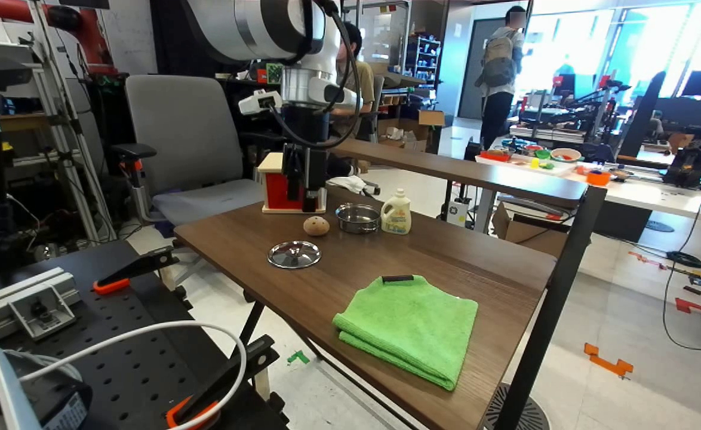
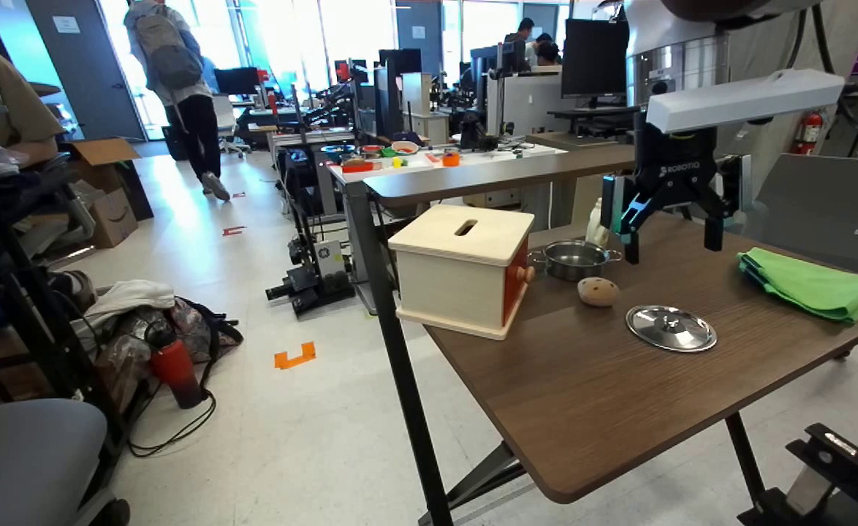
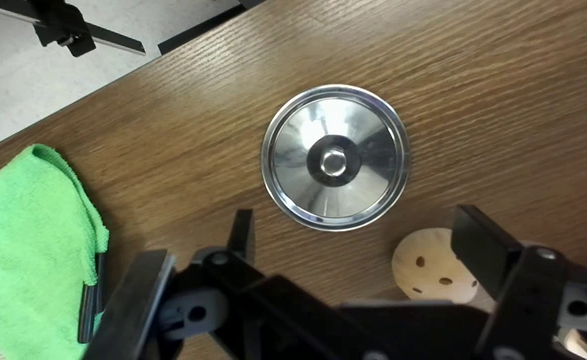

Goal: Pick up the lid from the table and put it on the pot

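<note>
The lid is a shiny round metal disc with a dark middle and a small knob. It lies flat on the brown table in both exterior views (image 1: 295,255) (image 2: 671,328) and in the wrist view (image 3: 333,161). The pot is a low silver pot without a cover, standing on the table in both exterior views (image 1: 359,221) (image 2: 575,263); it does not show in the wrist view. My gripper (image 2: 672,243) hangs above the table, pointing down, its fingers wide apart and empty. In the wrist view the lid lies just ahead of the fingertips (image 3: 354,220), apart from them.
A tan ball-like object (image 3: 426,267) with dark spots lies between lid and pot, partly under the right finger in the wrist view. A pale yellow bottle (image 1: 396,213) stands beside the pot. A wooden box (image 2: 451,274) with a red side and a folded green cloth (image 1: 413,328) are on the table.
</note>
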`<action>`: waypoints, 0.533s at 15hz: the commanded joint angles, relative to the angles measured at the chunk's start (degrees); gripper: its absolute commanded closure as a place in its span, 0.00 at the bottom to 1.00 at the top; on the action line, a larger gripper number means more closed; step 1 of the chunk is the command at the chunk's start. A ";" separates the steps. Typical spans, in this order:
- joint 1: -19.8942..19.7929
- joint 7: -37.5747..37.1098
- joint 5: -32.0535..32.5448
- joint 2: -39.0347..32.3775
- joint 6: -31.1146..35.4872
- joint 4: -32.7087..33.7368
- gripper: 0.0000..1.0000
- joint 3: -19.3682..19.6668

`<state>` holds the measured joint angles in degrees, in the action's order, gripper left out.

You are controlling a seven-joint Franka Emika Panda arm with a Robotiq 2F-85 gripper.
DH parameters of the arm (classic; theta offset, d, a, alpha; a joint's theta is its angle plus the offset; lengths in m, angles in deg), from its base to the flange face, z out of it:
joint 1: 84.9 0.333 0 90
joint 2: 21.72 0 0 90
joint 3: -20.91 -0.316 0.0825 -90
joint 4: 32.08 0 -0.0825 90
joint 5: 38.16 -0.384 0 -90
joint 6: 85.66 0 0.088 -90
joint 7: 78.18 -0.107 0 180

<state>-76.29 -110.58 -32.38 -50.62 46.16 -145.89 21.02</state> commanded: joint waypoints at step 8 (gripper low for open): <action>2.58 -1.64 0.25 -0.91 2.18 -0.85 0.00 1.64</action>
<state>-75.50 -110.82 -32.36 -50.84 46.26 -146.19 21.51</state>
